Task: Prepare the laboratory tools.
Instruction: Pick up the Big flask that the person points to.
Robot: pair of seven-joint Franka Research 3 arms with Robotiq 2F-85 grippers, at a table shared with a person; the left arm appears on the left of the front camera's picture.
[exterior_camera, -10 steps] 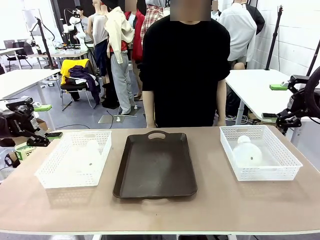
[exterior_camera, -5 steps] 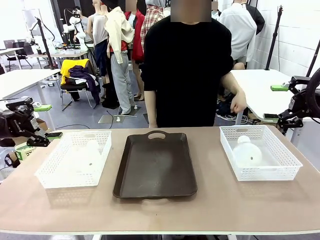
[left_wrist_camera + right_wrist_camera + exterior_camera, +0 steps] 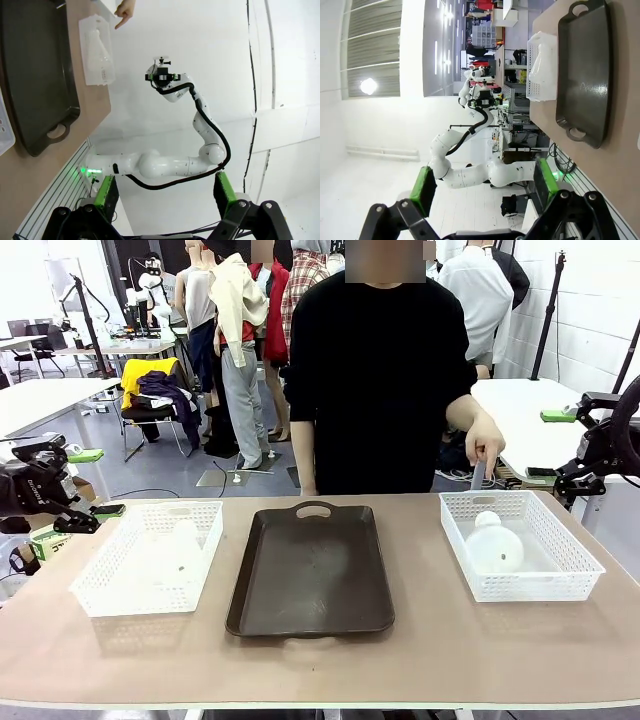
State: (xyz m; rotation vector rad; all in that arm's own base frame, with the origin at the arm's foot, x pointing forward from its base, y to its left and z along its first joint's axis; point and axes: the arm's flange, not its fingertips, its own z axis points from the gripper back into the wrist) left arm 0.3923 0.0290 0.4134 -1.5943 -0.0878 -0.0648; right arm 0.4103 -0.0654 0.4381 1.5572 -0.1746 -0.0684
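Observation:
One frosted-white conical flask [image 3: 181,544] lies in the left mesh basket [image 3: 100,602], and a second flask [image 3: 496,544] lies in the right mesh basket [image 3: 580,568]. The person's hand [image 3: 486,446] points a finger down at the right basket's far rim. My left gripper [image 3: 97,482] hangs open off the table's left end, with nothing between its fingers. Beyond the table's right end my right gripper [image 3: 548,444] is open and empty too. In the left wrist view the green-padded fingers [image 3: 105,192] stand wide, with the far flask [image 3: 99,46] small beyond them. The right wrist view has wide fingers [image 3: 423,184] and the other flask [image 3: 543,64].
A dark brown tray [image 3: 310,570] with handles lies mid-table between the baskets; it also appears in both wrist views [image 3: 30,75] [image 3: 582,75]. The person [image 3: 375,380] stands at the far edge. Bare tabletop [image 3: 320,665] runs along the near edge.
The person's arm has lifted from the side and the hand has come over the right basket, pointing down. Both arms have stayed still.

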